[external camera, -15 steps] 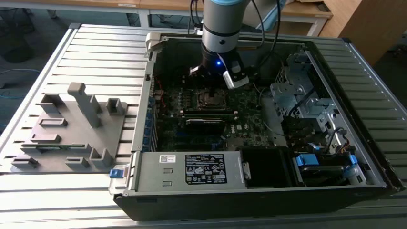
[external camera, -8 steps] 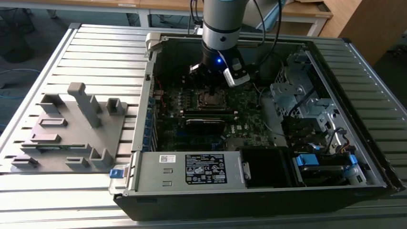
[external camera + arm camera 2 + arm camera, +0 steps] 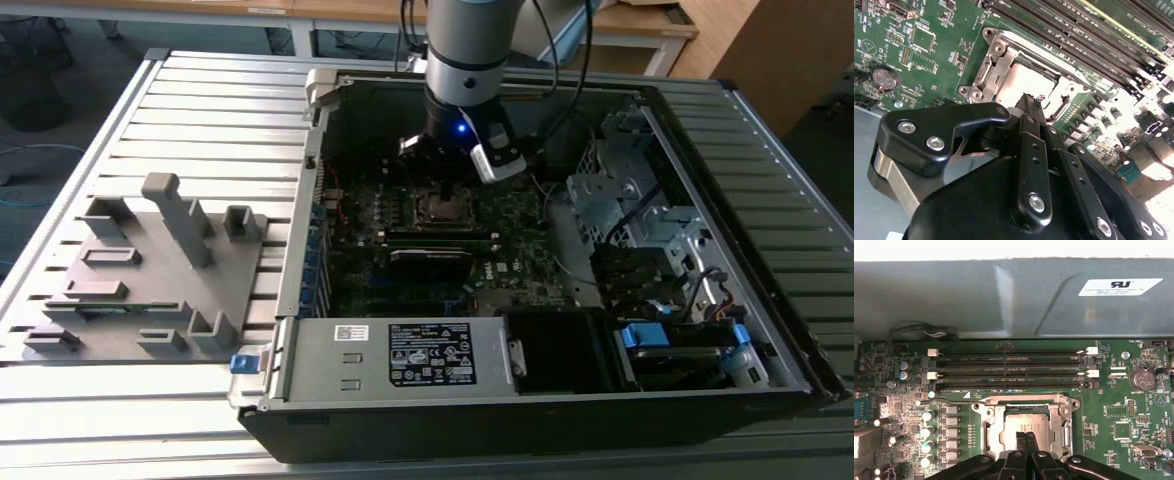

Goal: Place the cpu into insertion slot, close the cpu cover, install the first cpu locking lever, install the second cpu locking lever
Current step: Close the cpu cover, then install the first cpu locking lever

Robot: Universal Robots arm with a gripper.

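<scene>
The gripper (image 3: 1027, 435) is clenched, its two black fingers (image 3: 1021, 445) pressed together with nothing between them. The tips hang right over the cpu (image 3: 1014, 422); whether they touch it I cannot tell. The cpu is a flat square with a dull silver-grey top, seated in the insertion slot (image 3: 1024, 408) directly beneath the fingertips. Framing it lies the cpu cover (image 3: 991, 429) — a thin silver plate, down flat around the chip. Just beyond the tips run the long black memory slots (image 3: 1009, 372).
</scene>
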